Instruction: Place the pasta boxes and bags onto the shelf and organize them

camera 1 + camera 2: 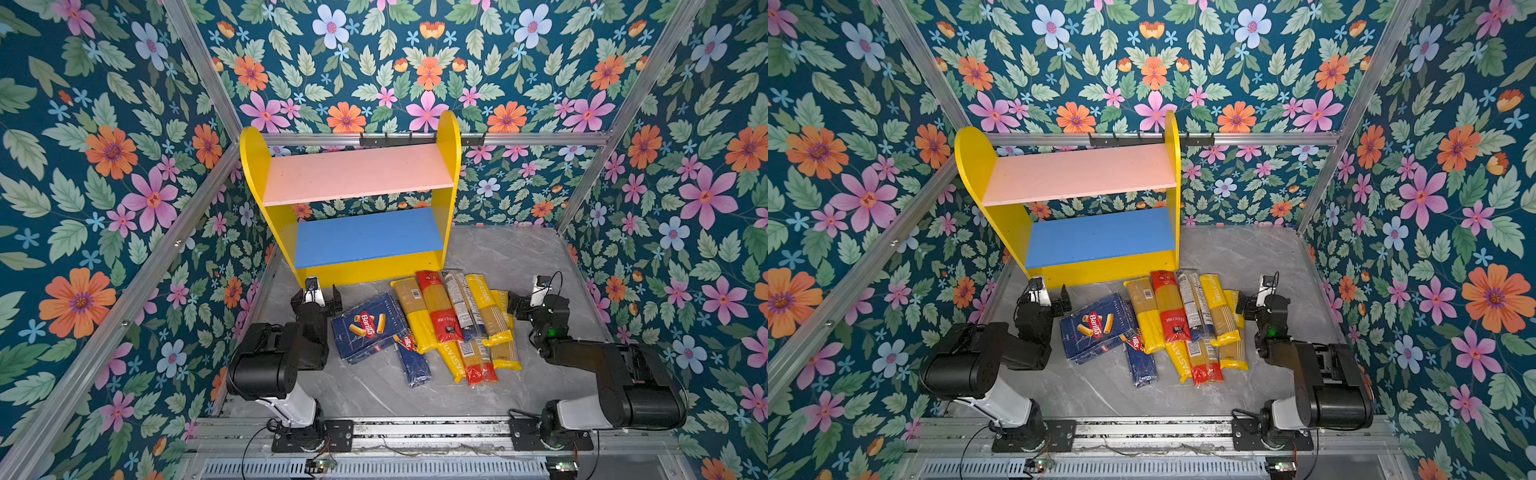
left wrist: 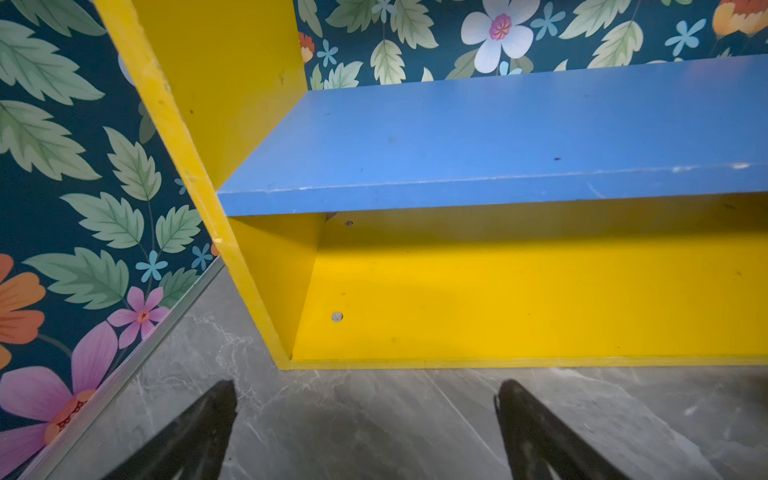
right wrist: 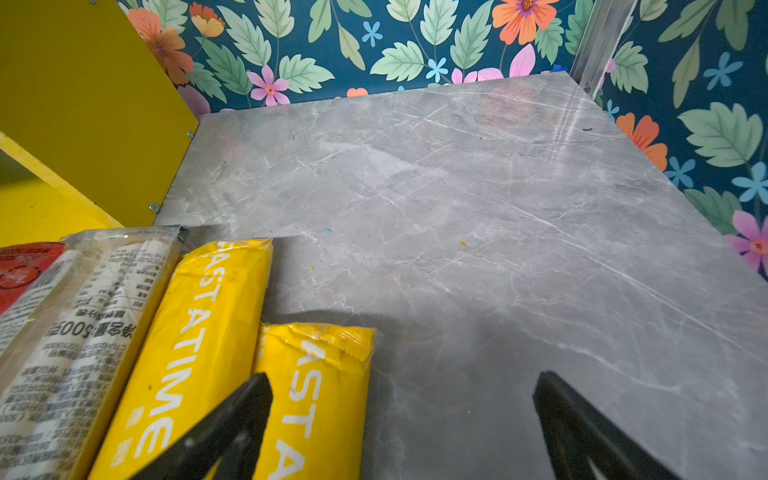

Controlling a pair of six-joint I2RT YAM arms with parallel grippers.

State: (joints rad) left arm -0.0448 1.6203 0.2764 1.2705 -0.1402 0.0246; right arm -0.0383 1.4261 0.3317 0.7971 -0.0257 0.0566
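The long narrow Barilla box [image 1: 413, 363] lies nearest the arm bases, flat on the grey marble table [image 1: 519, 257]. Its far end slips under the wide Barilla box [image 1: 365, 328] and a yellow bag [image 1: 411, 311], so only part of its logo can be read. Right of them the other bags [image 1: 465, 324] lie side by side and overlapping. A lower layer of yellow and red-and-clear packs is half covered by the ones on top. The outermost yellow bag [image 3: 316, 395] is partly hidden in both top views.

The left gripper [image 2: 365, 392] hangs with its jaws spread wide and nothing between them, over bare table just left of the wide box. The right gripper [image 3: 403, 381] is equally spread and empty at the right edge of the bags. One finger [image 3: 232, 424] crosses the outermost bag; whether it touches it cannot be told.

Just behind stands the shelf [image 1: 446, 166], with its pink board [image 1: 353, 174] above its blue board [image 1: 365, 237]. All the pasta lies on the table in front of it. The left wrist view cuts off the pink board.
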